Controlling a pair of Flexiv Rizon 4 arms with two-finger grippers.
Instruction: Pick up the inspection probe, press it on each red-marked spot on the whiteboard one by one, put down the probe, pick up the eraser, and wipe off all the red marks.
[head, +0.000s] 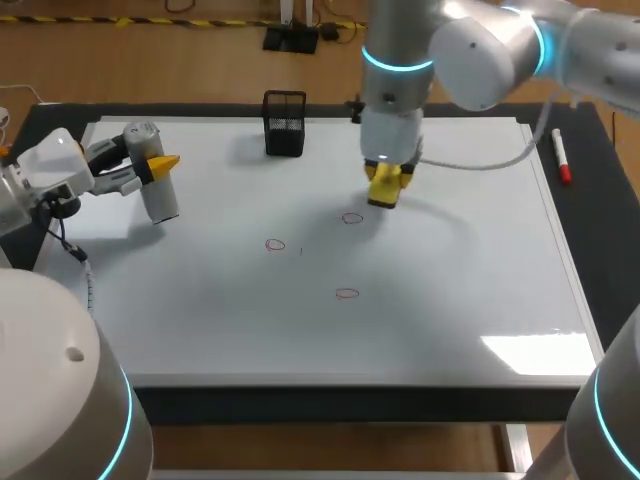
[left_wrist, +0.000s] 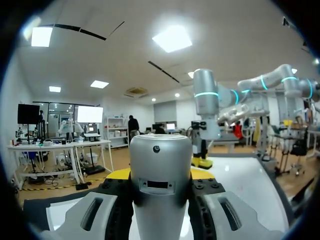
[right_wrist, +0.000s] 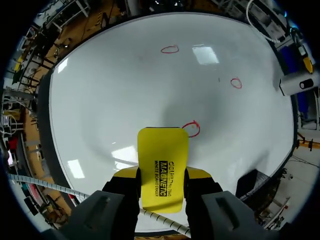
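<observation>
Currently the right gripper is closed on the yellow eraser, a finger pressing each long side. The eraser hangs low over the whiteboard, its front edge just beside the nearest red mark. Two more red marks lie farther out. The left gripper clamps the silver inspection probe over the board's far left corner. A black mesh pen holder stands at the far edge, and a red marker lies on the dark worktop to the right of the board.
</observation>
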